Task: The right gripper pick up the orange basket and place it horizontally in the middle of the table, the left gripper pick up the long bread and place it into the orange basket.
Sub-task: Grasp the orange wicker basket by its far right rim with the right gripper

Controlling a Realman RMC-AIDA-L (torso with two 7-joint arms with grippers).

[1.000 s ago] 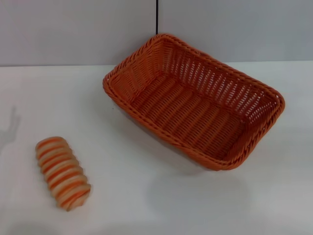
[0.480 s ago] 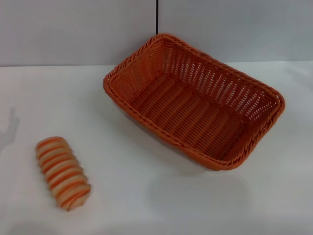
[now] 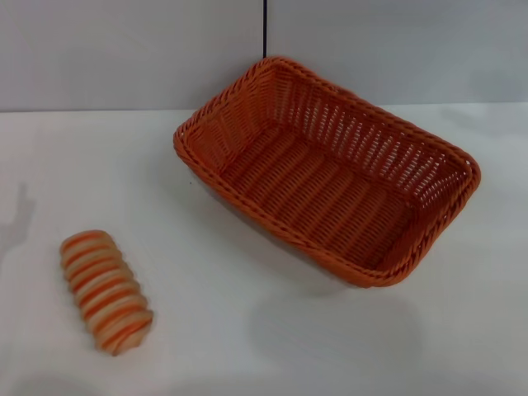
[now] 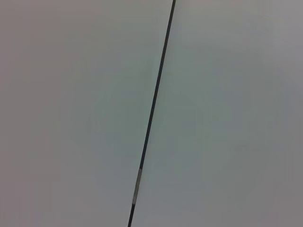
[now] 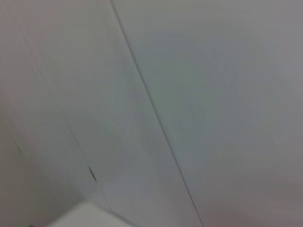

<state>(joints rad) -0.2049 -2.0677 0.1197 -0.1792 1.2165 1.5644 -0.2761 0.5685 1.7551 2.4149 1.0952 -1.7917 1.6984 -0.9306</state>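
The orange basket [image 3: 330, 173] sits on the white table [image 3: 247, 330], right of centre and turned at a slant, its long side running from back left to front right. It holds nothing. The long bread [image 3: 106, 290], striped tan and orange, lies apart from it near the front left. Neither gripper appears in the head view. Both wrist views show a plain grey wall with a thin dark seam [image 4: 152, 113], the right one also a white surface's corner at the bottom, and no fingers.
A grey wall [image 3: 132, 49] with a dark vertical seam stands behind the table's far edge. A faint shadow [image 3: 18, 216] falls on the table at the far left. White tabletop lies between the bread and the basket.
The faint shadow at the table's left edge has shifted slightly. The basket and the bread have not moved.
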